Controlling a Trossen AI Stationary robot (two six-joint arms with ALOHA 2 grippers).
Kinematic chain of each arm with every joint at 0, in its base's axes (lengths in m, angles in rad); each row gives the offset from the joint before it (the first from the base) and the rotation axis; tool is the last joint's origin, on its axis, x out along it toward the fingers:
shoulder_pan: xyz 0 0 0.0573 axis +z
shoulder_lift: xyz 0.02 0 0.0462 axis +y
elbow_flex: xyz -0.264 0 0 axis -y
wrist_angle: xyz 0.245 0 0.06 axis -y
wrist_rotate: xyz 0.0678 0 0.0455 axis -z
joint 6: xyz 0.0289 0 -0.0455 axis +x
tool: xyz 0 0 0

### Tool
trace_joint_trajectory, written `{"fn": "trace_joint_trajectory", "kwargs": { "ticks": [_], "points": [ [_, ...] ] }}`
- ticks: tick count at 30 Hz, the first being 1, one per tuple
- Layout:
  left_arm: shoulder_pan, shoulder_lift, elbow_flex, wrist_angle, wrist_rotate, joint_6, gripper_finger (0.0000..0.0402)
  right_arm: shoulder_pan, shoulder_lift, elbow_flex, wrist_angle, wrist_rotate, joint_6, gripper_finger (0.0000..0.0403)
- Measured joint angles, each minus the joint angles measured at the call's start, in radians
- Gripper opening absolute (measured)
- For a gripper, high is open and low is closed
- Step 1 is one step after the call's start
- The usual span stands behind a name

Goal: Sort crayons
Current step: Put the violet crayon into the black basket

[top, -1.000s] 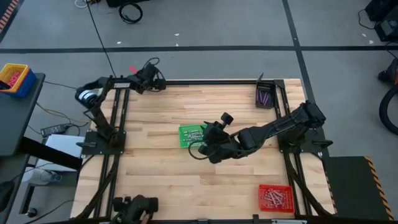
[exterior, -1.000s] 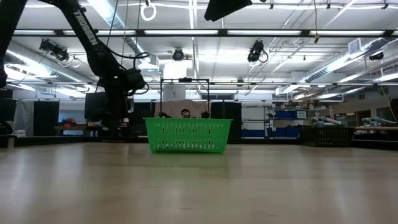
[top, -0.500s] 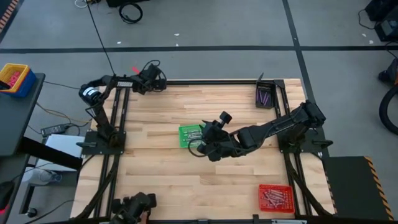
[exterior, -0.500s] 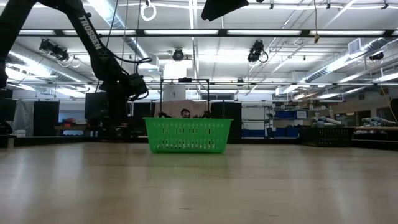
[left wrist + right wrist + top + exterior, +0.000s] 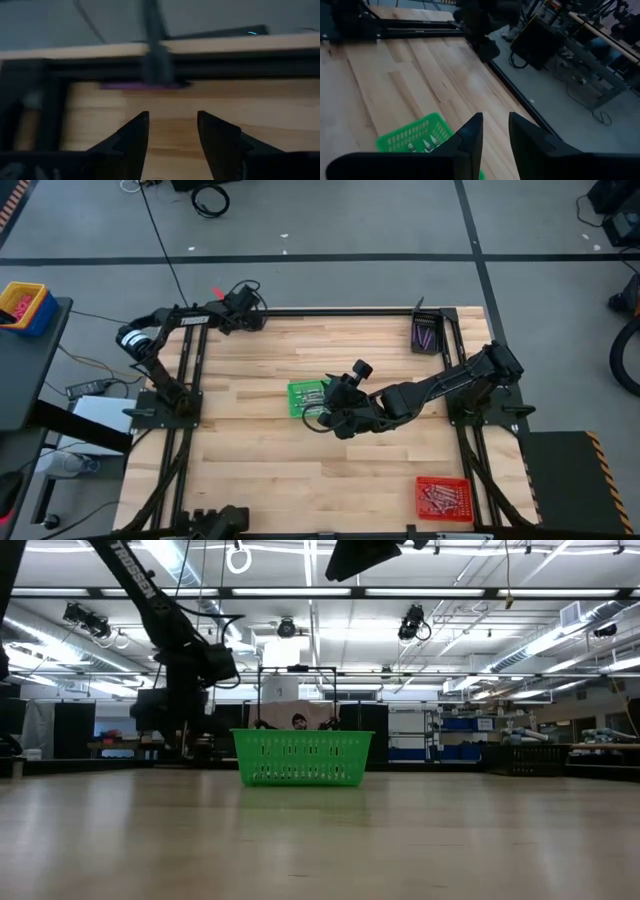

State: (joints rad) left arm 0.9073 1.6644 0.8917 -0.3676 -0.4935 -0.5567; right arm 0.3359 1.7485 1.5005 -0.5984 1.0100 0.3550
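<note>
A green tray (image 5: 303,396) sits on the wooden table's middle with a few crayons (image 5: 424,146) lying in it. My right gripper (image 5: 326,409) hangs above the tray's right edge, and its fingers (image 5: 471,131) stand a little apart with nothing between them. My left gripper (image 5: 250,312) is at the table's far left corner, above the frame rail. It is open (image 5: 172,120) and empty, pointing down at bare wood. A blurred purple strip (image 5: 140,86) lies by the far rail ahead of it.
A dark tray (image 5: 424,332) with purple crayons stands at the far right corner. A red tray (image 5: 442,497) with pale crayons stands at the near right corner. Black frame rails (image 5: 340,310) border the table. In the low view the green tray (image 5: 302,757) stands mid-table.
My left gripper has shifted slightly, risen a little and tipped, while that arm's elbow has swung outward to the left. My right gripper has held still above the green tray.
</note>
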Motion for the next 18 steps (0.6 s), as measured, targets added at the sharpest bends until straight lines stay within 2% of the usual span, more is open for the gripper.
{"fn": "trace_joint_trajectory", "kwargs": {
  "ticks": [3,5,7,12,18],
  "points": [
    [0.007,-0.02,0.0,-0.024,-0.08,-0.017,0.018,0.0,0.0,0.0,0.0,-0.002,0.0,0.0098],
    [0.031,-0.018,0.0,-0.026,-0.083,-0.024,0.018,0.0,0.0,0.0,0.0,-0.003,0.0,0.0098],
    [0.06,-0.002,0.0,-0.004,-0.062,-0.027,0.018,0.0,0.0,0.0,0.0,-0.008,0.0,0.0098],
    [0.13,0.043,0.002,0.092,0.07,-0.001,0.0173,0.0,0.0,0.0,0.0,-0.01,-0.012,0.0098],
    [0.149,0.092,0.003,0.149,0.103,0.012,0.0158,0.0,0.0,0.0,0.0,-0.01,-0.018,0.0098]
  ]
}}
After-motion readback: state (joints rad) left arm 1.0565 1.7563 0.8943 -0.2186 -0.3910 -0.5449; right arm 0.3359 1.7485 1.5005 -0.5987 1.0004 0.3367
